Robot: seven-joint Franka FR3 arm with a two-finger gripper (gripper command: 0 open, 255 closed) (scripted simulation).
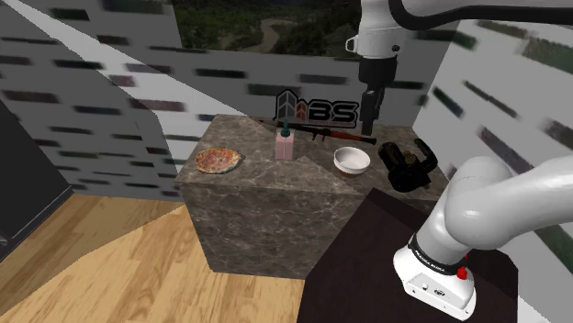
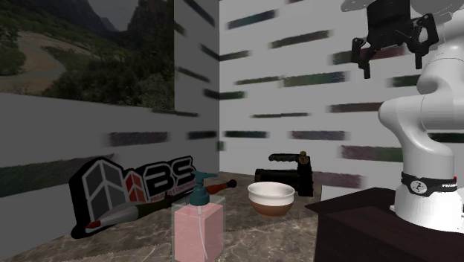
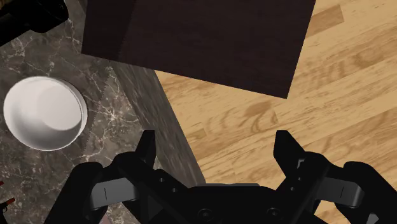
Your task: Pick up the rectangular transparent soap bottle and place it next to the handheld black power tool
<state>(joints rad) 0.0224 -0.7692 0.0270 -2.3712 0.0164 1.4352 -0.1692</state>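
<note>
Closest to the stand point(image 1: 363, 261), at the counter's point(image 1: 266, 216) near corner, lies the black power tool point(image 1: 408, 166), with a white bowl point(image 1: 352, 162) just beside it. Farther in, mid-counter, the soap bottle point(image 1: 286, 144) stands upright, with a pinkish see-through body and a teal pump. It is well apart from the tool, with the bowl between them. A pizza point(image 1: 219, 161) sits toward the shoulder view's left, and the ABS sign point(image 1: 317, 110) lines the back edge. Risks, as judged: the bottle is tall and narrow, so a finger clipping the pump on descent would tip it. Its smooth flat sides may slip in a high grasp. A low carry would knock the bowl. The free spot beside the tool is tight against the counter edge, so a loose set-down could drop the bottle off. The gripper point(image 3: 216, 151) hangs high over the counter's near edge, fingers spread wide, nothing between them, touching nothing.
</note>
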